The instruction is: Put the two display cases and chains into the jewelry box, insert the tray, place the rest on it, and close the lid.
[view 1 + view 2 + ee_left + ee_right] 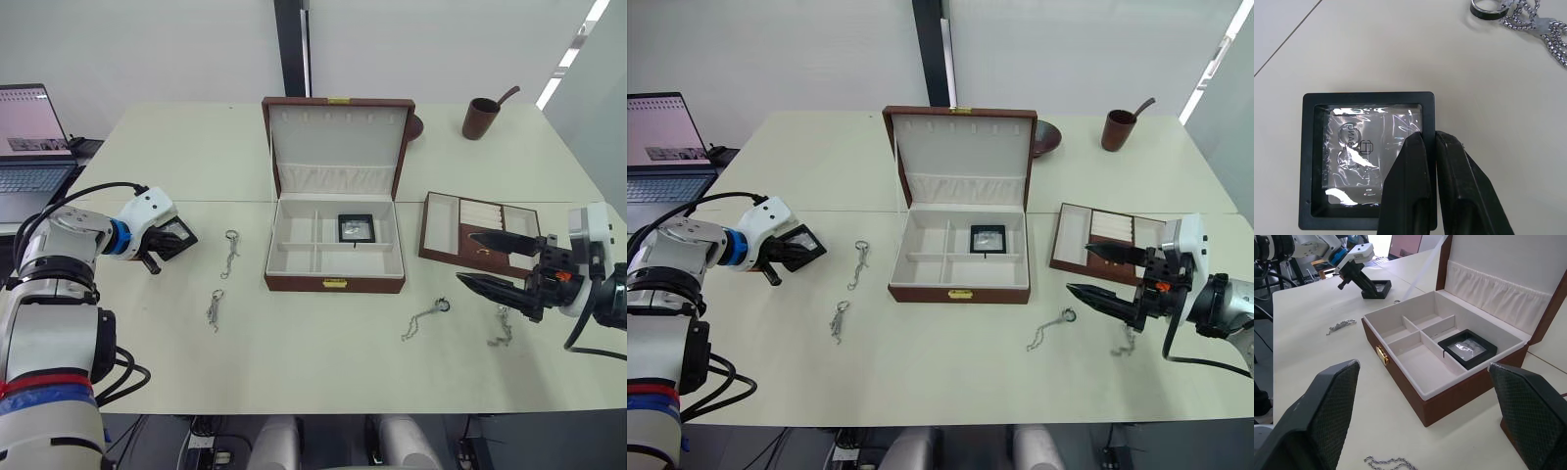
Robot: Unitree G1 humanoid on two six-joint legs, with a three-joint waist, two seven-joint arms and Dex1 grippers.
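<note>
Here the jewelry box (334, 257) sits mid-surface, lid upright toward the far edge, brass clasp facing the near edge. One display case (356, 228) lies flat in its right rear compartment. The left hand (1426, 147) has its fingers pinched on the rim of a second display case (1359, 156) near the left edge. The right hand (498, 262) hangs with fingers wide apart, pointing left, beside the tray (470, 227). Four chains, seemingly, lie loose; one (230, 251) runs lengthwise near-to-far.

printed letters and a logo on the clear packet in the left hand's display case
</note>
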